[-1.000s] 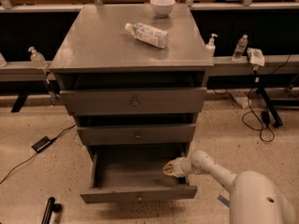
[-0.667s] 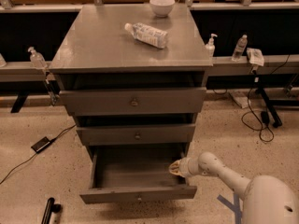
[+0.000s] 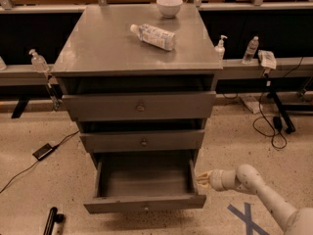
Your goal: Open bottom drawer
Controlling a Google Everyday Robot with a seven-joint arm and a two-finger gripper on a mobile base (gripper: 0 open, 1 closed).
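On the left, a small black box on a cable [image 3: 43, 151] is lying on the speckled floor, well apart from the work. In the middle, the grey bottom drawer with the slim front and small round knob [image 3: 122, 203] is standing pulled well out of the grey metal cabinet [image 3: 98, 58], so we are judging the opening nearly or fully done. Just beside its right wall, perhaps touching it, the cream-tipped gripper [image 3: 203, 178] is hovering, apparently holding nothing; whether it is wide or narrow we cannot tell. Next we are expecting a clean retreat rightward, clearing the drawer's corner. Only a blue tape cross [image 3: 244, 217] is lying flat there.
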